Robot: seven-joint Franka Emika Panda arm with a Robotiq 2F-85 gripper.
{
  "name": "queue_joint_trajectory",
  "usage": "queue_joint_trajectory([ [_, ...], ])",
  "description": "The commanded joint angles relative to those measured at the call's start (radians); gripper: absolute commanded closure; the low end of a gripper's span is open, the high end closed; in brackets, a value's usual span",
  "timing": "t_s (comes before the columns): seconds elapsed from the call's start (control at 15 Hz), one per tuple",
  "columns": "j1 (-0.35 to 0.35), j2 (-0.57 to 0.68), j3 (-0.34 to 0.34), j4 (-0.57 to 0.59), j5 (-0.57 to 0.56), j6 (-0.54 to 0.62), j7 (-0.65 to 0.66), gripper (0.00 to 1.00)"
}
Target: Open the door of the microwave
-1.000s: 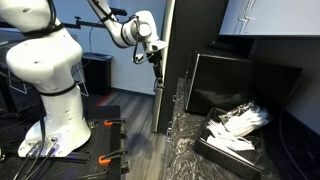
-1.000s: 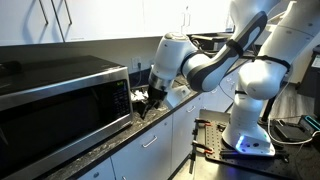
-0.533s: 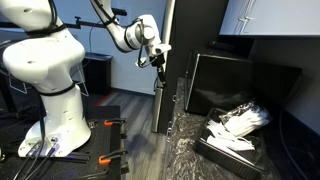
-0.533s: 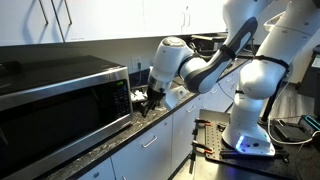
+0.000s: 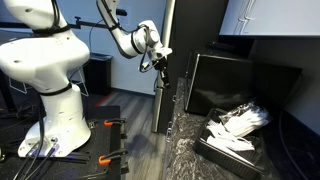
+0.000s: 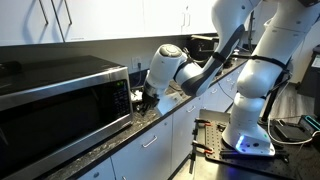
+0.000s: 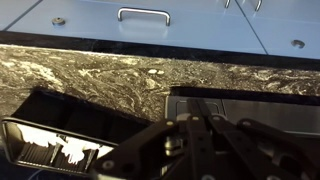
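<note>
One robot hand waits by the shut microwave door.

In an exterior view the microwave (image 6: 60, 80) is a big black box, and its door (image 6: 52, 125) lies flat and shut on the front. The hand (image 6: 141, 100) hangs at about 3 o'clock from the door, just beside the end of the box. I cannot tell if it touches the box. In the wrist view the fingers (image 7: 170, 135) look pressed together with nothing between them. Under them is the dark speckled surface (image 7: 100, 70). A black tray (image 7: 80, 112) with white things in it sits at about 9 o'clock from the hand. In an exterior view the hand is near a tall black panel (image 5: 166, 95).
</note>
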Motion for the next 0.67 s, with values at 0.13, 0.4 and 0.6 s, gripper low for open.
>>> queue_joint_trajectory([
  [0.13,-0.172,0.101,0.152,0.079,-0.274,-0.024,0.310,1.00],
  [0.4,-0.237,0.223,0.202,0.126,-0.473,-0.059,0.463,1.00],
  [0.6,-0.219,0.199,0.181,0.103,-0.471,-0.031,0.447,0.99],
])
